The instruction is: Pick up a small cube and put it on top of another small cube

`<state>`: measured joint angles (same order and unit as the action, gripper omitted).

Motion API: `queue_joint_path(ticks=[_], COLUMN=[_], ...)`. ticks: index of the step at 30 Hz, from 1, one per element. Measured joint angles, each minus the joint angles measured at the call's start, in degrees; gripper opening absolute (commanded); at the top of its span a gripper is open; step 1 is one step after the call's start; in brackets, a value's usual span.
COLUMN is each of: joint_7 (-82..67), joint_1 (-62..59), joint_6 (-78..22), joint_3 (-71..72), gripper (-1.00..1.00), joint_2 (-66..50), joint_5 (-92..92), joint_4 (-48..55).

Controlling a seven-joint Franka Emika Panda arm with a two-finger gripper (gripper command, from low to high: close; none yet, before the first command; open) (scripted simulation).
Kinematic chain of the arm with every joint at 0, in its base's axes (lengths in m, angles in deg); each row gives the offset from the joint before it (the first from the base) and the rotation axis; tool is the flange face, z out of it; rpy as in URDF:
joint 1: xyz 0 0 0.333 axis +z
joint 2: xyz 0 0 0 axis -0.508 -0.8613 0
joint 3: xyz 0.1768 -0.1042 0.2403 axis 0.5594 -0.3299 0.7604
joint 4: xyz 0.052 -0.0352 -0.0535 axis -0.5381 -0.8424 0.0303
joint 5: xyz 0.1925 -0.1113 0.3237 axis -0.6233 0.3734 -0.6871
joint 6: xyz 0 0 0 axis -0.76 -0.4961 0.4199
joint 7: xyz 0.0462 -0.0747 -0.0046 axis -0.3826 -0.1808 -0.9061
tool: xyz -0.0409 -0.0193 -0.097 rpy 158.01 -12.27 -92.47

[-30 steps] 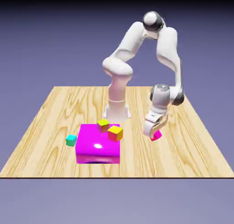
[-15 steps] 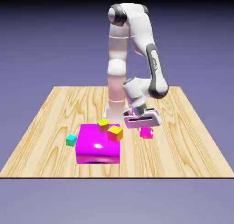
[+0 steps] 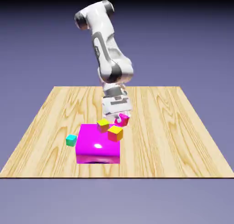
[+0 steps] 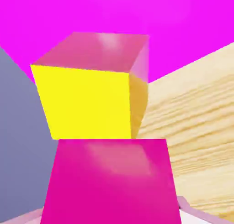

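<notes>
In the exterior view my gripper point(image 3: 121, 120) is shut on the small pink-magenta cube point(image 3: 124, 117), held in the air just behind the big flat magenta block point(image 3: 98, 145). Two small cubes with yellow sides rest on that block, one at its back edge point(image 3: 103, 125) and one nearer the held cube point(image 3: 115, 133). In the hand view the held pink cube point(image 4: 109, 182) fills the bottom and hides the fingertips. Just beyond it stands a yellow-sided cube with a pink top point(image 4: 87, 100), with the magenta block point(image 4: 151, 13) behind it.
A small teal cube point(image 3: 71, 139) lies on the wooden table point(image 3: 183, 141) just off the exterior view's left side of the magenta block. The robot's base stands behind the block, around the middle of the table.
The arm has swung from the exterior view's right toward the left, carrying the pink cube from near the table surface to just behind the magenta block and its yellow cubes.
</notes>
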<state>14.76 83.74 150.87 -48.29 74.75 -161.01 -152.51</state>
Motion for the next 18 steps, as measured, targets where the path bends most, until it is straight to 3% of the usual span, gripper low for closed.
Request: queue_joint_path(ticks=[4, 15, 16, 18], joint_7=[5.40, 23.28, 24.08, 24.05], joint_1=[-5.41, -18.89, -19.50, -19.50], joint_6=[2.99, -19.50, -20.51, -20.54], joint_3=[0.98, 16.50, 17.20, 17.20], gripper=[-1.00, -1.00, 1.00, 1.00], joint_2=[5.61, -17.21, -18.23, -18.23], joint_5=[-4.75, 3.28, 3.64, 3.60], joint_4=[-0.20, -1.42, -1.48, -1.48])
